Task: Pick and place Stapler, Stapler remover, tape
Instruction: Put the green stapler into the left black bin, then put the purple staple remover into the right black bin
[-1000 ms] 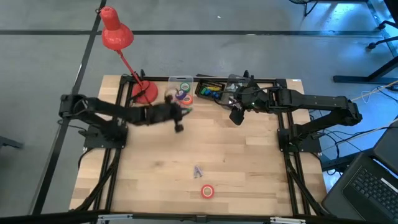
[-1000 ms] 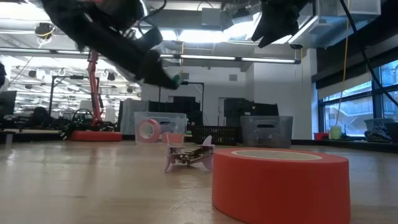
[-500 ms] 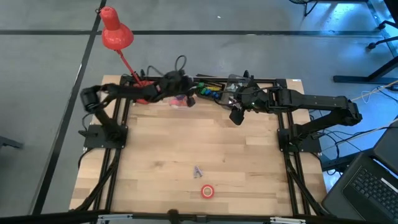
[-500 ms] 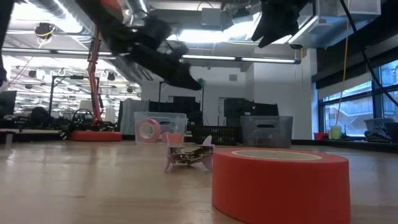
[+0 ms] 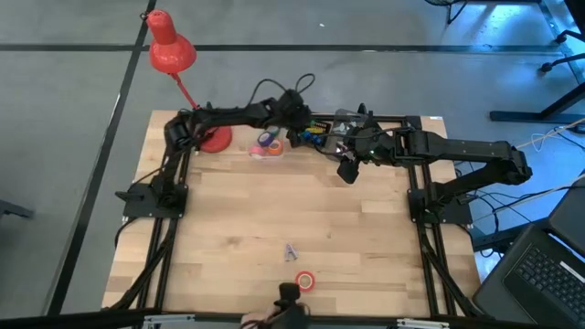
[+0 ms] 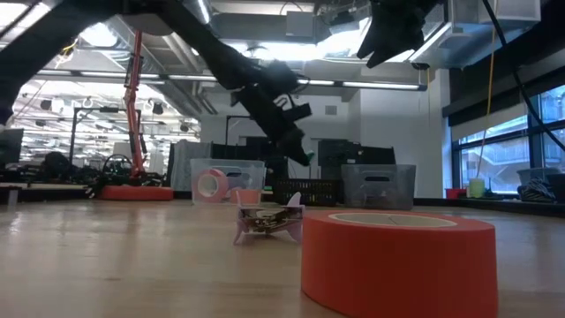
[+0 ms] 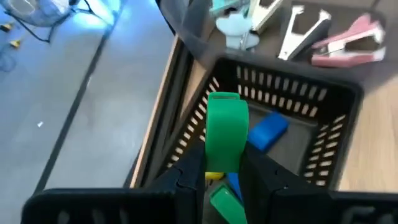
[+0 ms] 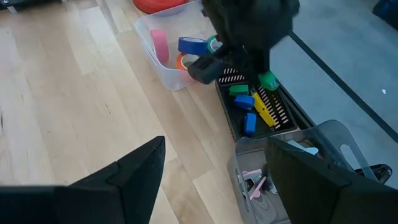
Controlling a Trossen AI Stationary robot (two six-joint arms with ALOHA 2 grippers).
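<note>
From my station I see the red lamp standing at the far left corner of the bench; my left arm reaches along the far edge past it, and the left claw hangs over the black slatted basket, pinched on a green stapler that stands upright between its fingers; directly under the claw, inside the basket, lie a blue stapler and another green one. Just beside the claw, on its lamp side, sits the clear bin holding rolls of tape, pink, blue and orange among them; on the claw's other side, past the basket, a grey tray holds a pink stapler remover and pale metal ones. Well apart from the left claw, near the bench's front edge, a small stapler remover lies loose, and just in front of it a red-orange tape roll lies flat on the wood; the right claw hovers above bare bench just in front of the grey tray, its fingers spread wide with nothing between them.
</note>
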